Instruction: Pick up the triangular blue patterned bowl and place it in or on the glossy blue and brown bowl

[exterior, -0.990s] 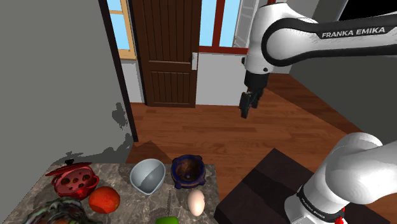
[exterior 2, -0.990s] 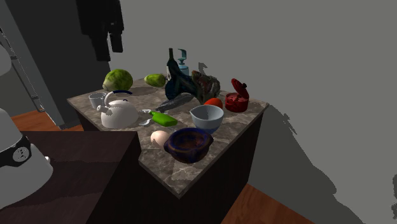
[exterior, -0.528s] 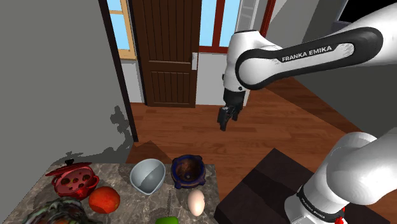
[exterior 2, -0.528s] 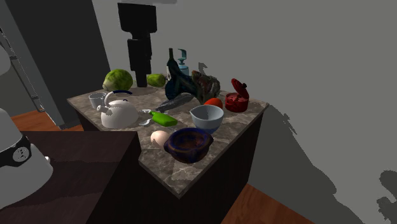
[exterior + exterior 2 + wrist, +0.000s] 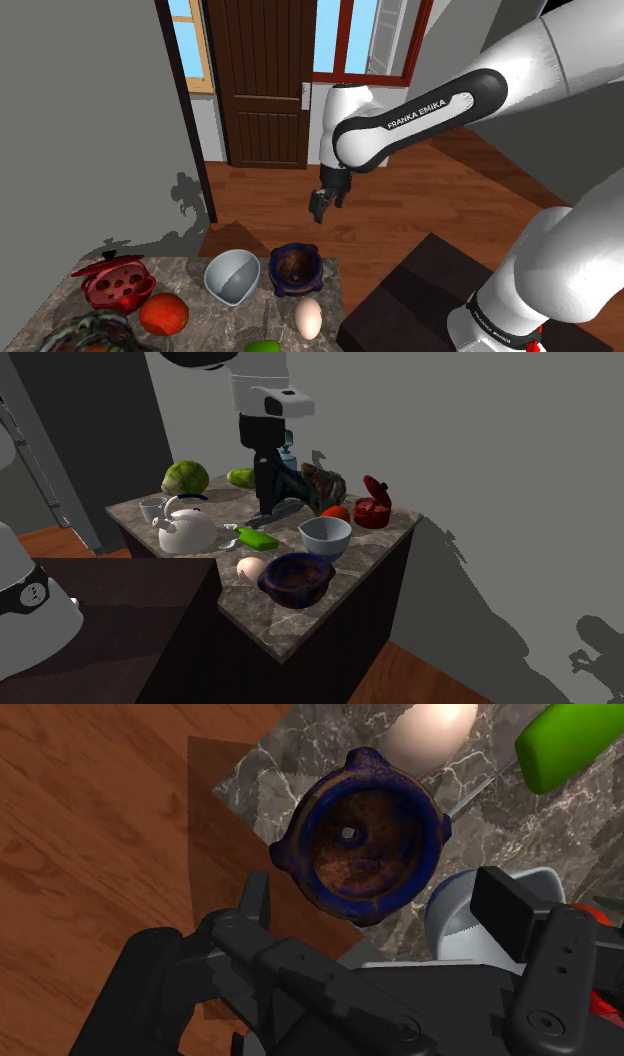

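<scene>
Fingers [image 5: 503,909] apart, empty, pointing down above blue-brown bowl [image 5: 362,832]; arm [image 5: 400,120] arched overhead

Shoulder view: brightest patches at top, sky-blue windows [image 5: 330,35]. Wood floor [image 5: 420,190] unevenly lit, warm. Grey wall [image 5: 90,120] at left flat in tone, ragged shadow [image 5: 187,190] at mid-left.

Second exterior view: dim overall, I read colours muted. Counter [image 5: 330,597] dull, blue and brown bowl [image 5: 295,577] near black inside. Blotchy shadow [image 5: 600,647] on wall at lower right, broad shadow band [image 5: 470,602] right of counter.

Wrist view: brighter. Darker rectangular patch [image 5: 215,774] on floor along counter edge. Fingers [image 5: 255,904] flat black, egg [image 5: 430,729] palest spot.
</scene>
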